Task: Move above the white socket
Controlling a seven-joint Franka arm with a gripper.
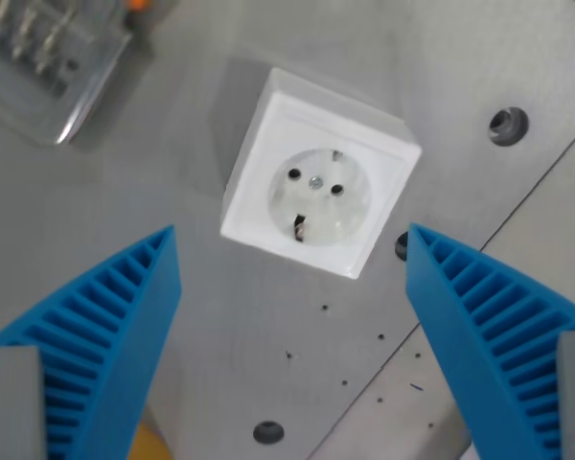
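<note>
I count one white socket (318, 172); one clear plastic box (48, 62); two blue fingers (115, 326) on my pincer (292, 235).

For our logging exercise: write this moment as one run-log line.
view: wrist | hand: open, empty | white socket: upright on plate, between fingertips, slightly ahead | contact: none

1. The socket (318, 188) is sitting on the plate (220, 316), centre of the wrist view.
2. A clear box (48, 62) is lying at upper left, apart.
3. The gripper (292, 230) fingers are flanking it below.
</note>
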